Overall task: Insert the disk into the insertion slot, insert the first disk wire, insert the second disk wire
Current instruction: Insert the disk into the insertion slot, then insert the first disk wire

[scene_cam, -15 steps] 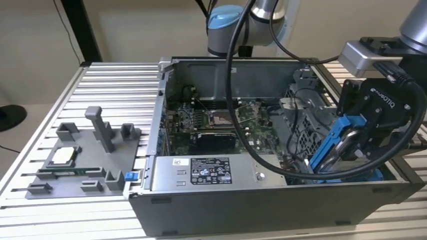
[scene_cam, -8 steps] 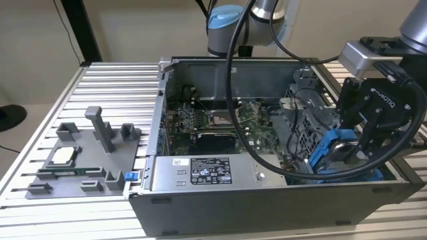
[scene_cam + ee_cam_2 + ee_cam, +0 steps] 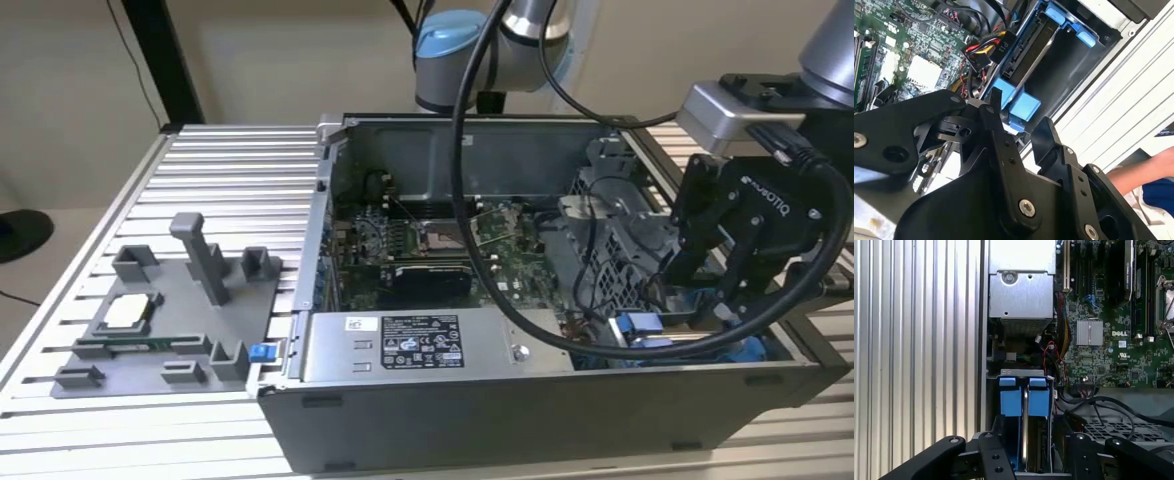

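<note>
The black pincer (image 3: 1034, 447), jaws wide apart, hangs over the blue-framed silver disk (image 3: 1024, 405) seated on edge in the blue-grey insertion slot (image 3: 1021, 373).

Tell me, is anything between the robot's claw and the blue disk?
Nothing visible: in the second wrist view the open gripper sits right at the disk, with no wire between.
</note>
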You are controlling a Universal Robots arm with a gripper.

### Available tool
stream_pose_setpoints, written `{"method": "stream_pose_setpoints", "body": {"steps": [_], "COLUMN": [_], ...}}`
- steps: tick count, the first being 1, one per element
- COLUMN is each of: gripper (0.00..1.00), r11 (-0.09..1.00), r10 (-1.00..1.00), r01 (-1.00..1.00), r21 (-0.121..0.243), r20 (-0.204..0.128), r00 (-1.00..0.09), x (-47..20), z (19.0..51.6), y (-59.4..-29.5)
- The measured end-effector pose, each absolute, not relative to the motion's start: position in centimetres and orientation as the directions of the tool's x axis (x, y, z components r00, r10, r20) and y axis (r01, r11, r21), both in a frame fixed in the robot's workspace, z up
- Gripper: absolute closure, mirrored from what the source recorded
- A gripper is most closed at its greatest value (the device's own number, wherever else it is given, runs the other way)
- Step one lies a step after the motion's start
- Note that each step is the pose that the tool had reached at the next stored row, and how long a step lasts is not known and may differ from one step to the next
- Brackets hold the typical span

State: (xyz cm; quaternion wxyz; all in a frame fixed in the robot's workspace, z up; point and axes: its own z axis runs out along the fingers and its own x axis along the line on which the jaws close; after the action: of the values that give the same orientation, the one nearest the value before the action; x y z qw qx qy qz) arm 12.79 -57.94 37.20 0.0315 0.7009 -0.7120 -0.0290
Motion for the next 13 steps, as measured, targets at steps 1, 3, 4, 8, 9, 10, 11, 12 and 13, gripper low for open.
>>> {"method": "stream_pose_setpoints", "body": {"steps": [1, 3, 4, 8, 9, 10, 11, 12, 13], "gripper": [0.0, 0.0, 0.0, 0.0, 0.0, 0.0, 0.0, 0.0, 0.0], "r11": [0.016, 0.016, 0.016, 0.016, 0.016, 0.016, 0.016, 0.016, 0.016], "r10": [-1.0, -1.0, -1.0, -1.0, -1.0, -1.0, -1.0, -1.0, -1.0], "r01": [-0.996, -0.996, -0.996, -0.996, -0.996, -0.996, -0.996, -0.996, -0.996], "r21": [0.086, 0.086, 0.086, 0.086, 0.086, 0.086, 0.086, 0.086, 0.086], "r20": [0.004, 0.004, 0.004, 0.004, 0.003, 0.003, 0.003, 0.003, 0.003], "r00": [-0.016, -0.016, -0.015, -0.016, -0.016, -0.016, -0.016, -0.016, -0.016], "x": [12.79, 12.84, 12.89, 13.2, 13.28, 13.35, 13.41, 13.49, 13.57], "z": [37.19, 37.16, 37.18, 37.17, 37.17, 37.17, 37.17, 37.17, 37.17], "y": [-57.94, -57.89, -57.84, -57.5, -57.39, -57.28, -57.18, -57.08, -56.99]}}
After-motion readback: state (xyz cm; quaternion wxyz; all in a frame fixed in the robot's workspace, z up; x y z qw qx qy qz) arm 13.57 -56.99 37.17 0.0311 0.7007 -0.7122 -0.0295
